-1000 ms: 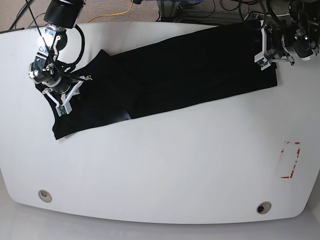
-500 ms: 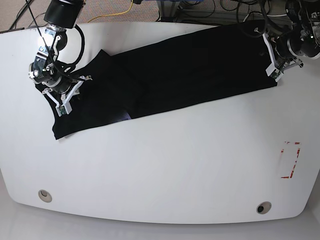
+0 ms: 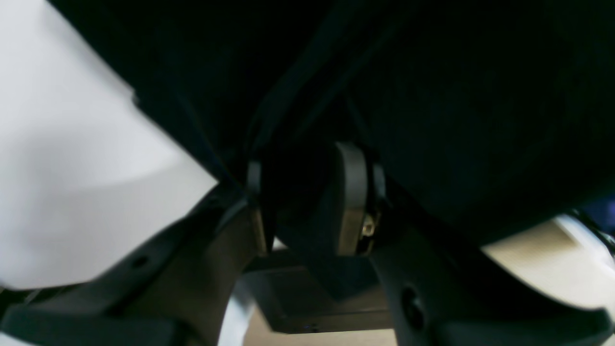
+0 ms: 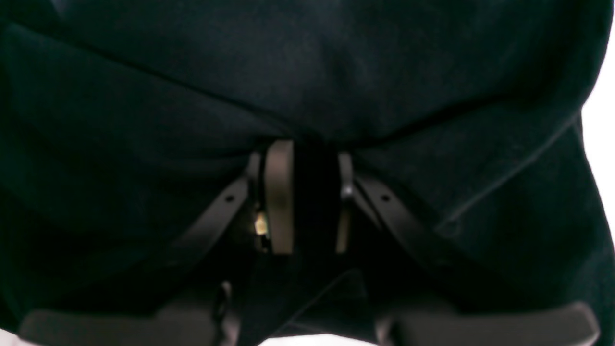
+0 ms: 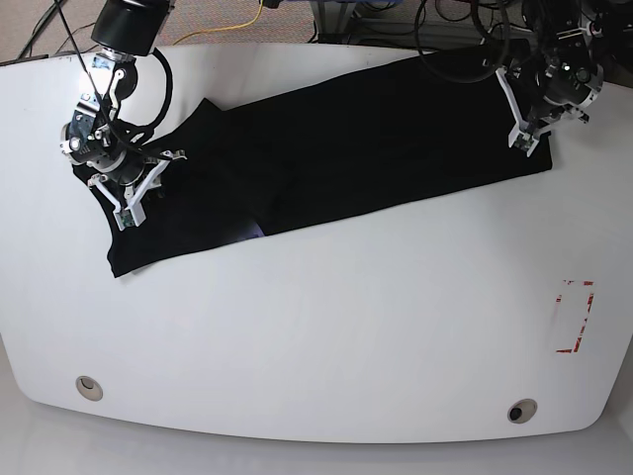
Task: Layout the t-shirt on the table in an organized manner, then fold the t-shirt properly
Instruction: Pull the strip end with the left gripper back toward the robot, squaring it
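Note:
The black t-shirt (image 5: 336,148) lies stretched in a long diagonal band on the white table (image 5: 346,327), from lower left to upper right. My left gripper (image 5: 524,139) is at the shirt's right end. In the left wrist view it (image 3: 305,192) is shut on a fold of black fabric (image 3: 432,96), with the table (image 3: 72,192) beside it. My right gripper (image 5: 127,210) is at the shirt's left end. In the right wrist view it (image 4: 310,192) is shut on the fabric (image 4: 307,72), which fills almost the whole view.
A red tape rectangle (image 5: 576,317) is at the table's right side. Two grey grommet holes (image 5: 89,386) (image 5: 521,410) sit near the front edge. Cables and floor lie beyond the far edge (image 5: 297,20).
My left gripper swung out to the right and came back inward and up, and the shirt's right end shifted with it. The right arm and the shirt's left end shifted slightly.

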